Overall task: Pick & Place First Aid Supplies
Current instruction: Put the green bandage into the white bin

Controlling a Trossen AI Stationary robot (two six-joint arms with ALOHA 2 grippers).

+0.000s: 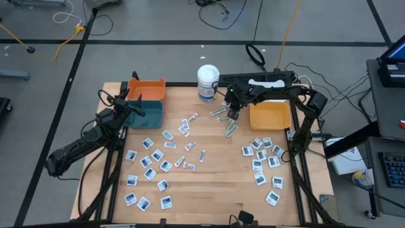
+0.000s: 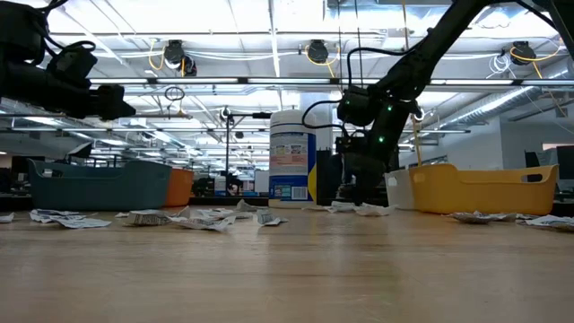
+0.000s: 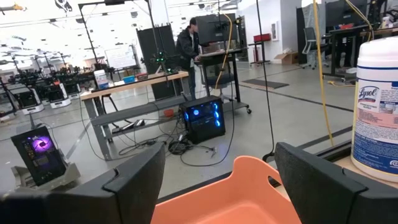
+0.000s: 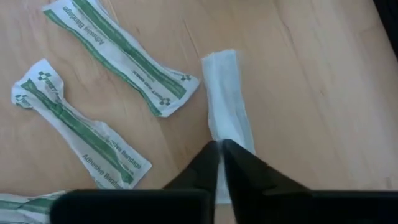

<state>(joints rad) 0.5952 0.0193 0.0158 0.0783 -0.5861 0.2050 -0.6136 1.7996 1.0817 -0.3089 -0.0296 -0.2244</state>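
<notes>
Table [image 1: 209, 190]: wooden top, strewn with flat packets almost edge to edge.
Bins: orange bin [image 1: 147, 88] and teal bin [image 1: 144, 113] at the left back, yellow bin [image 1: 270, 115] at the right back; nothing readable inside any of them from above.
Wipes tub [image 1: 207, 83]: standing upright at the back edge between the bins, not part of the job.
Left arm: parked over the teal and orange bins; left gripper [image 3: 217, 180] spread wide, empty, looking out past the orange bin's rim.
Right arm: down at the table near the yellow bin, right in the action; right gripper [image 4: 220, 163] pinched tight on the middle of a plain white wrapped strip [image 4: 227, 99], strip lying flat on the wood.
Neighbours: two green-printed adhesive bandage wrappers [image 4: 121, 53] just beside the strip, not touching the fingers.
Square sachets [image 1: 149, 161]: big scatter across the left and middle, another cluster [image 1: 262, 152] in front of the yellow bin.
Progress: early days by the look of it; dozens of packets on the table, one strip only just seized.
Left to do: lift, carry to a bin, release, then the whole remaining pile.
</notes>
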